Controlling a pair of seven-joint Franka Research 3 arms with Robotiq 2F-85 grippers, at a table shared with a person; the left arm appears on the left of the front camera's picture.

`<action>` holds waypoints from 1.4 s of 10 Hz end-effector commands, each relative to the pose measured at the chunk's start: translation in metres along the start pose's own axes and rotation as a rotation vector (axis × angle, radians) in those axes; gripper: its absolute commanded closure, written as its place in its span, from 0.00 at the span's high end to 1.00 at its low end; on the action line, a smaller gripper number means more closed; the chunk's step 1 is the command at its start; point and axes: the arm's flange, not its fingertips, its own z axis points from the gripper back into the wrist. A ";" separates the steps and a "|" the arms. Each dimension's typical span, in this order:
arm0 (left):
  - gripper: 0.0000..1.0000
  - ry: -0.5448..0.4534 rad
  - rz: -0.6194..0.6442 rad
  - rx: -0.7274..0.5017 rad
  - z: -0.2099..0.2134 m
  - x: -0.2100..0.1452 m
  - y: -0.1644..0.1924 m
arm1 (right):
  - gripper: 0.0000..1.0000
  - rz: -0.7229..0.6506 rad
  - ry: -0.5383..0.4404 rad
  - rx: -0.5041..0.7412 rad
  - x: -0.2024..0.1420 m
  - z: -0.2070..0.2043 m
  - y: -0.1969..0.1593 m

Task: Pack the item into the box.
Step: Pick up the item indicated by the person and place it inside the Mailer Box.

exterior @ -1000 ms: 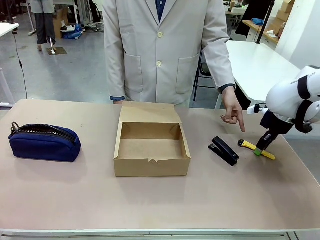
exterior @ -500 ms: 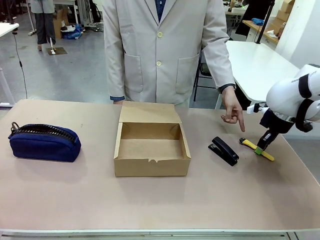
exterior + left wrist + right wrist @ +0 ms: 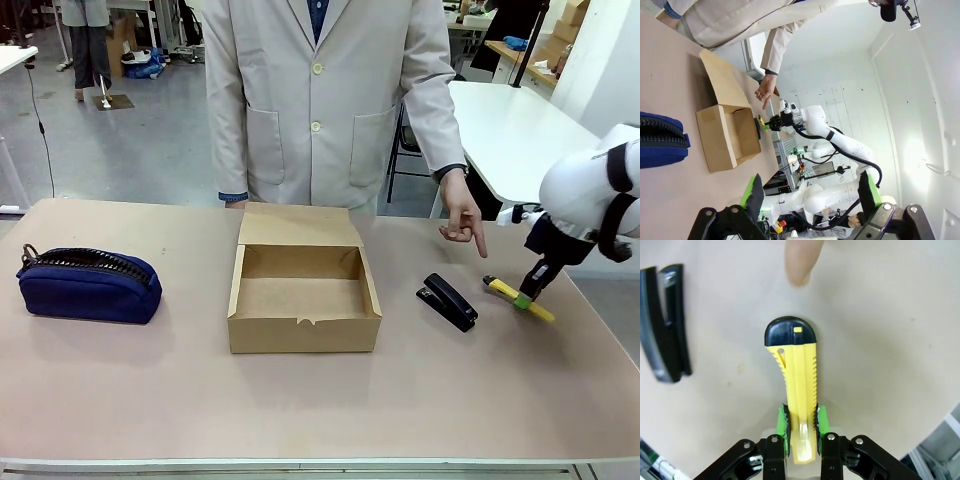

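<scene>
The item (image 3: 503, 290) is a slim yellow stick with a dark cap, at the right of the table. It is also large in the right wrist view (image 3: 792, 375). My right gripper (image 3: 525, 297) is shut on its rear end, one green pad (image 3: 783, 423) on each side. Its capped end points at the person's fingertip (image 3: 802, 260); whether it touches the table I cannot tell. The open brown box (image 3: 303, 290) stands mid-table, lid flap toward the person. My left gripper (image 3: 810, 195) hangs open, holding nothing, high above the table, with the box (image 3: 725, 135) far below it.
A black stapler (image 3: 447, 300) lies between the box and the item, also on the left of the right wrist view (image 3: 665, 325). A navy zip pouch (image 3: 88, 285) sits at the far left. The person's hand (image 3: 462, 222) points down just behind the item.
My right gripper has shifted slightly to the right with the item held in it. The person's pointing hand has risen a little.
</scene>
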 end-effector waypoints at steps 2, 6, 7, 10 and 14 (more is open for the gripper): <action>1.00 -0.009 -0.021 -0.024 -0.001 0.001 -0.003 | 0.00 0.073 0.065 -0.130 -0.047 0.086 0.062; 1.00 -0.009 -0.021 -0.024 -0.001 0.001 -0.003 | 0.00 0.251 -0.142 -0.149 -0.077 0.141 0.147; 1.00 -0.009 -0.021 -0.024 -0.001 0.001 -0.003 | 0.00 0.365 -0.167 -0.095 -0.074 0.144 0.163; 1.00 -0.009 -0.021 -0.024 -0.001 0.001 -0.003 | 0.00 0.545 -0.123 -0.020 -0.019 0.131 0.212; 1.00 -0.009 -0.021 -0.024 -0.001 0.001 -0.003 | 0.22 0.610 -0.228 -0.037 0.069 0.098 0.301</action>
